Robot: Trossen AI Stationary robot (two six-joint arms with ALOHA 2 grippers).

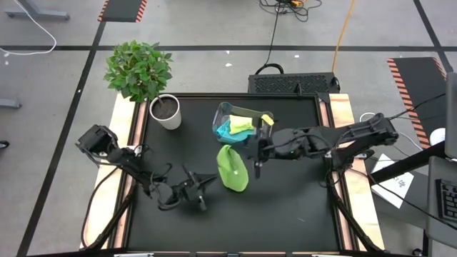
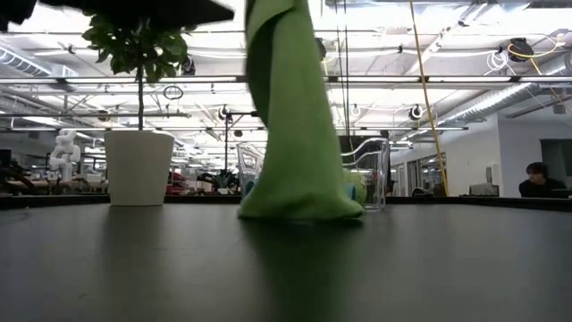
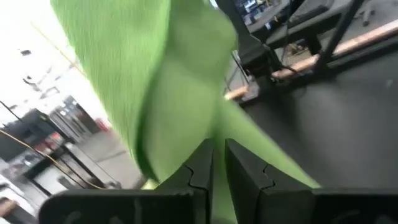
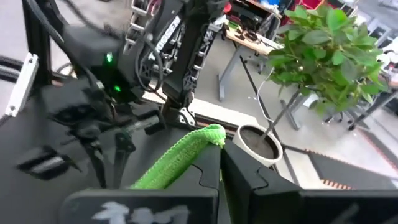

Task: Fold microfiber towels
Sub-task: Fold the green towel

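Where held: bin [image 1: 230, 114] behind towel [image 1: 233, 168] (plant [image 1: 139, 70] aside)

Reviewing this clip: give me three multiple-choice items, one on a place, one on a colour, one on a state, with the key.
1. Where are the yellow-green and turquoise towels?
A. in the clear bin
B. by the left arm
C. on the floor

2. What colour is the towel held up?
A. blue
B. bright green
C. white

3. How is that towel held?
A. by neither gripper
B. flat on the table
C. by the right gripper

Key: A, they fill the clear bin; B, the bright green towel; C, only the right gripper pinches it.
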